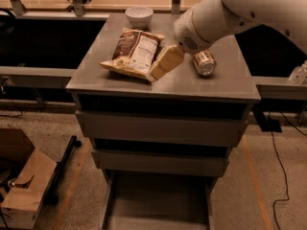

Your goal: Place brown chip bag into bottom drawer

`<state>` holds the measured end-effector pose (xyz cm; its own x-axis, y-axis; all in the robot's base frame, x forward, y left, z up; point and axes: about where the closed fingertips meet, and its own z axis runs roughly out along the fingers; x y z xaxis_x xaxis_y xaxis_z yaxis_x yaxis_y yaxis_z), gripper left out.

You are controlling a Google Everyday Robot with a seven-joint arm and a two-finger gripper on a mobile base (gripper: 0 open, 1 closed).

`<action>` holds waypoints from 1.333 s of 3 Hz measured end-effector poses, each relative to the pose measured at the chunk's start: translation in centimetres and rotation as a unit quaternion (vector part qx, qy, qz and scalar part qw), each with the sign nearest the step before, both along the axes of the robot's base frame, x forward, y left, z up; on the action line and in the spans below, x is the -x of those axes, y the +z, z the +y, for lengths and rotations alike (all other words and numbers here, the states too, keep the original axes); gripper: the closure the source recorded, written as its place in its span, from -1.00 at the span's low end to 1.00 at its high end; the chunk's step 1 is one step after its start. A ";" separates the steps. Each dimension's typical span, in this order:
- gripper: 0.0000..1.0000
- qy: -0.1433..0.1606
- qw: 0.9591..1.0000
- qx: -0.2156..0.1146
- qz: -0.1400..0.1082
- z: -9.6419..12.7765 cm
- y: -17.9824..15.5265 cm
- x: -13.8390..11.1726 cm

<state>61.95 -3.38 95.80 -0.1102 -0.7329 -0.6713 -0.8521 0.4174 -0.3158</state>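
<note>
The brown chip bag (133, 51) lies flat on the grey cabinet top (220, 83), left of centre, with its white label panel facing up. My gripper (166, 63) hangs from the white arm coming in from the upper right. It sits well above the top, right at the bag's right edge. The bottom drawer (158, 200) is pulled out below the two closed grey drawer fronts, and its grey tray shows nothing inside.
A brown-gold drink can (204, 63) lies on its side just right of the gripper. A white bowl (139, 16) stands at the back of the top. A cardboard box (24, 190) sits on the floor at lower left. A cable (283, 176) runs over the floor at right.
</note>
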 end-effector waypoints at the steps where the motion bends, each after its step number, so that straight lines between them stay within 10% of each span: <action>1: -1.00 -0.004 1.000 -0.003 0.000 0.2 0.0 -0.3; 4: -1.00 -0.053 0.998 -0.027 0.014 5.2 -6.2 -6.4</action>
<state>68.32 1.85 89.65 -0.2045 -0.6789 -0.7052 -0.8103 0.5216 -0.2672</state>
